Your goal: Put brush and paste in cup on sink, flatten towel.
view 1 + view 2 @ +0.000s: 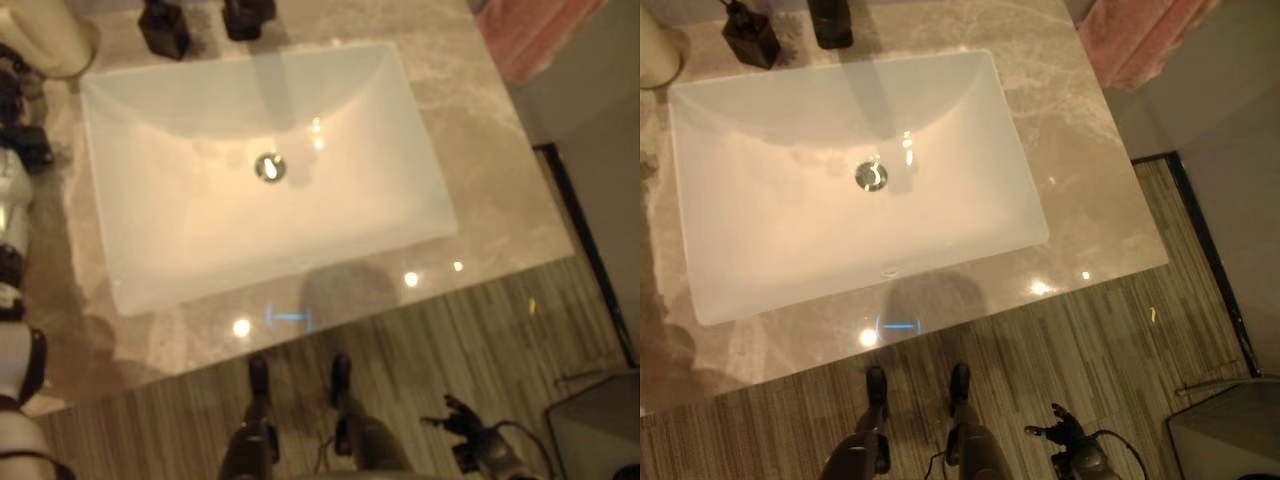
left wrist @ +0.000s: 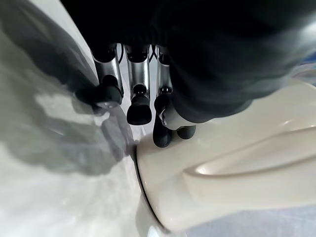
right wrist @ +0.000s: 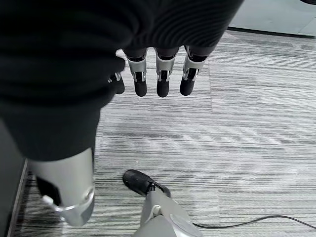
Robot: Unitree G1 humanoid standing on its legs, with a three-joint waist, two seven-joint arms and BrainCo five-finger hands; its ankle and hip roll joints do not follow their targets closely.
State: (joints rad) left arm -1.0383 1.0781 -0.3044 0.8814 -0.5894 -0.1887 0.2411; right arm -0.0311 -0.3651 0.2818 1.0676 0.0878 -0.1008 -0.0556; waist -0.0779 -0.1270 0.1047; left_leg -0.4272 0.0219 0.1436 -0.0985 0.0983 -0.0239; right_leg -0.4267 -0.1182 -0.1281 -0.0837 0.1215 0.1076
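Right eye view gives me the whole place: one white sink [image 1: 1002, 170] set in the marble bench [image 1: 1080, 180], with one drain [image 1: 871, 175] in its middle. At the back edge stand two dark bottles [image 1: 750, 35], and I am not sure if the second one is part of the tap. One pink towel [image 1: 1140, 35] lies at the far right corner of the bench, partly out of the picture. One cream pot [image 1: 40, 35] stands at the far left corner; I judge it to be the cup. Where the brush and paste lie I cannot tell.

My left hand [image 2: 139, 106] hangs just beside a cream rounded rim [image 2: 222, 173], probably that same pot. Its fingers are curled nearly shut and hold nothing. My right hand [image 3: 163, 79] hangs low over the striped floor [image 3: 256, 123], well apart from the bench, fingers straight and empty.

I judge that no step is finished; this is the search at the start. The next move calls for finding the brush near the pot, and for lifting the right hand toward the towel.
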